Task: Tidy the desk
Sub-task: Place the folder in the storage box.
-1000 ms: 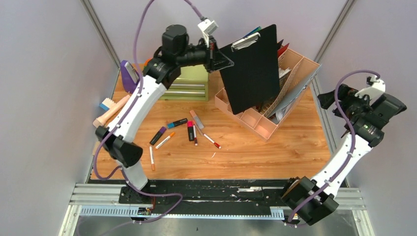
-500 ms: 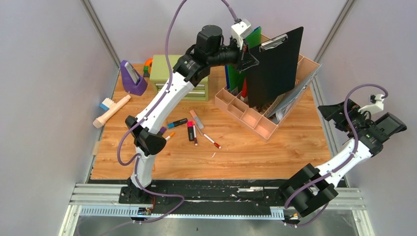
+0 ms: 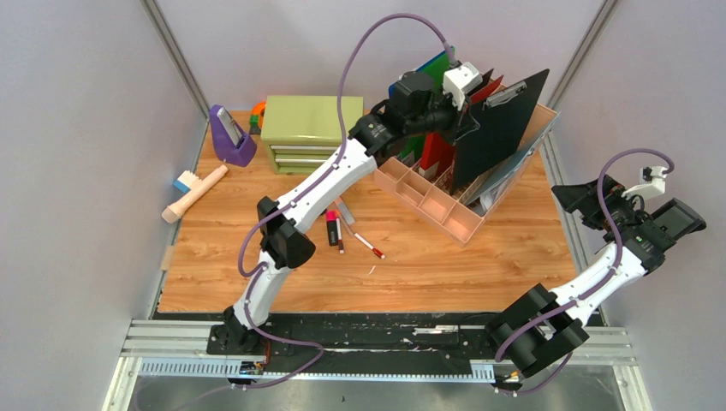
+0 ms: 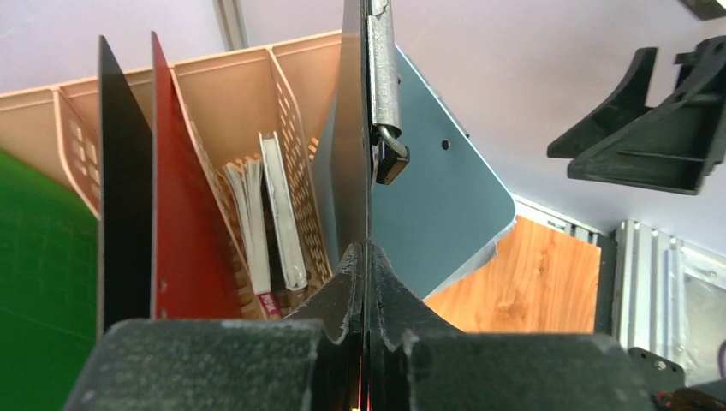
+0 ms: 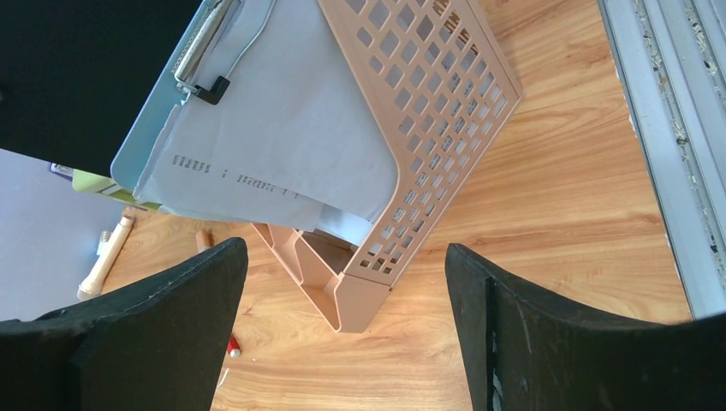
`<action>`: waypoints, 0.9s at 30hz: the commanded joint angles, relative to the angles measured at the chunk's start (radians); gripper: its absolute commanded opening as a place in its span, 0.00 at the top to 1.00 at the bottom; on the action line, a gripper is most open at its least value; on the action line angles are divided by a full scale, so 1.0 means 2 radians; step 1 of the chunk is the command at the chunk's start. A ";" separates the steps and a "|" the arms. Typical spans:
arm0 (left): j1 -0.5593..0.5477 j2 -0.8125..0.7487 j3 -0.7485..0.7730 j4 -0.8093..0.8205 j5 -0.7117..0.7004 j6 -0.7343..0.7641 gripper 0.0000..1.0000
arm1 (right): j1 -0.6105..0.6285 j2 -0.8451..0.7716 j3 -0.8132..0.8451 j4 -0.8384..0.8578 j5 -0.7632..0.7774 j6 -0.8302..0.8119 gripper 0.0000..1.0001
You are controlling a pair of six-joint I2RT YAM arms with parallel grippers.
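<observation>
Covering organizer's (image 3: 451, 216) middle, left gripper (image 3: 473, 117) pinches black clipboard (image 3: 505, 128)

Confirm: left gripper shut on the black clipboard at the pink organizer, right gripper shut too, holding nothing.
One error: the right gripper is open, not shut, as the right wrist view shows; it holds nothing. The left gripper is shut on the black clipboard at the pink organizer.

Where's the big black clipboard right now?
In the top view, the black clipboard is at the far right of the desk. The left gripper pinches it at the peach organizer, between the red folder and the grey-blue clipboard.
</observation>
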 commanded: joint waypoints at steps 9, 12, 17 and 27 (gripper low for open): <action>-0.053 0.047 0.057 0.053 -0.109 0.006 1.00 | -0.005 -0.006 -0.006 0.018 -0.019 -0.013 0.13; -0.056 0.055 0.073 0.048 -0.120 -0.004 1.00 | -0.005 -0.006 -0.008 0.018 -0.021 -0.013 0.13; -0.062 0.049 0.082 0.043 -0.128 0.002 1.00 | -0.005 -0.005 -0.009 0.018 -0.023 -0.012 0.13; -0.076 0.035 0.080 0.023 -0.123 -0.010 1.00 | -0.006 -0.002 -0.010 0.018 -0.027 -0.010 0.13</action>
